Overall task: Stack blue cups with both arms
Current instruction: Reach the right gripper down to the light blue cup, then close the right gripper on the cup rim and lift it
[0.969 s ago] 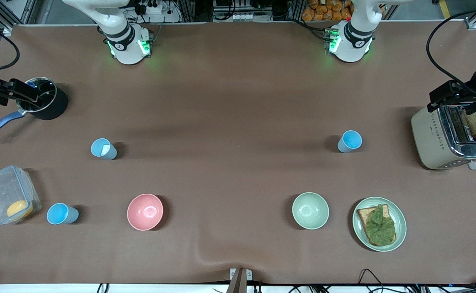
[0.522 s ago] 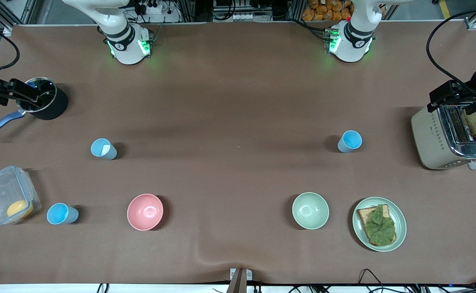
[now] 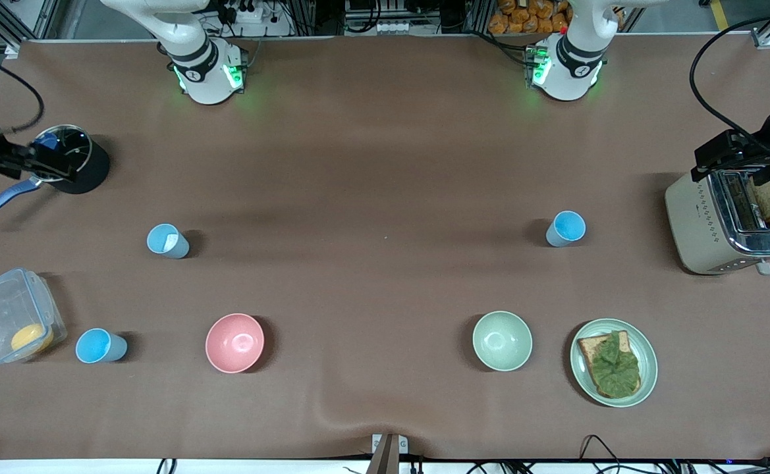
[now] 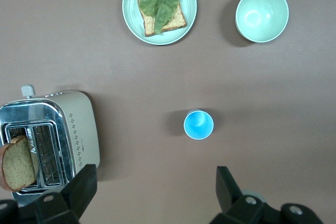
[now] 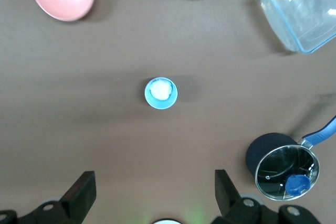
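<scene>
Both grippers hang spread and empty: the left gripper [image 4: 152,192] high by the toaster [image 3: 727,220], its blue cup [image 3: 566,228] upright mid-right of the frame, and the right gripper [image 5: 152,192] over the pot [image 3: 68,158], its white-patched cup [image 3: 167,240] at mid-left.

Your front camera looks steeply down across the whole worktop [image 3: 385,164], facing both bases. Each wrist camera looks straight down from high; all share the worktop.
</scene>
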Action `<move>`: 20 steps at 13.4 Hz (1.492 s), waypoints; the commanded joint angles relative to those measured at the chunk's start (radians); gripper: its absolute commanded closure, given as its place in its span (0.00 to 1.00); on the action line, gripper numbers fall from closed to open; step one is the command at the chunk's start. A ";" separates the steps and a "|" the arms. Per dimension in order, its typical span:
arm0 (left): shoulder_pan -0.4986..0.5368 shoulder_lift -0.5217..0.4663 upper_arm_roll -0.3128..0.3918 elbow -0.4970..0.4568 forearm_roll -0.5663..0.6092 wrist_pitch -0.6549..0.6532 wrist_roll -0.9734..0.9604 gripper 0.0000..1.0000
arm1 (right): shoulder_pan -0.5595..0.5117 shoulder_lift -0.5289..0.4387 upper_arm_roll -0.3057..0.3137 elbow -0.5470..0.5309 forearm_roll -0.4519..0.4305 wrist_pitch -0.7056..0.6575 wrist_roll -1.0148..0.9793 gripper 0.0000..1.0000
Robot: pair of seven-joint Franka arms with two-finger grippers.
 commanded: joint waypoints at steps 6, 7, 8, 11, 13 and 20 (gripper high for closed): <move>0.002 -0.005 -0.002 -0.001 0.004 0.000 -0.006 0.00 | -0.024 0.157 0.000 -0.278 -0.062 0.423 -0.027 0.00; 0.000 -0.005 -0.002 -0.002 0.004 0.000 -0.006 0.00 | -0.033 0.159 0.000 -0.341 -0.060 0.500 -0.067 0.00; 0.000 -0.005 -0.004 -0.002 0.004 0.000 -0.006 0.00 | -0.051 0.156 0.000 -0.398 -0.060 0.579 -0.114 0.00; -0.006 -0.007 -0.004 -0.001 0.004 0.000 -0.006 0.00 | -0.087 0.163 0.000 -0.472 -0.059 0.666 -0.198 0.00; -0.006 -0.007 -0.004 -0.001 0.004 0.000 -0.006 0.00 | -0.091 0.168 0.000 -0.523 -0.057 0.736 -0.198 0.00; 0.000 -0.005 -0.004 -0.001 0.004 0.000 -0.005 0.00 | -0.088 0.231 0.001 -0.537 -0.044 0.763 -0.196 0.00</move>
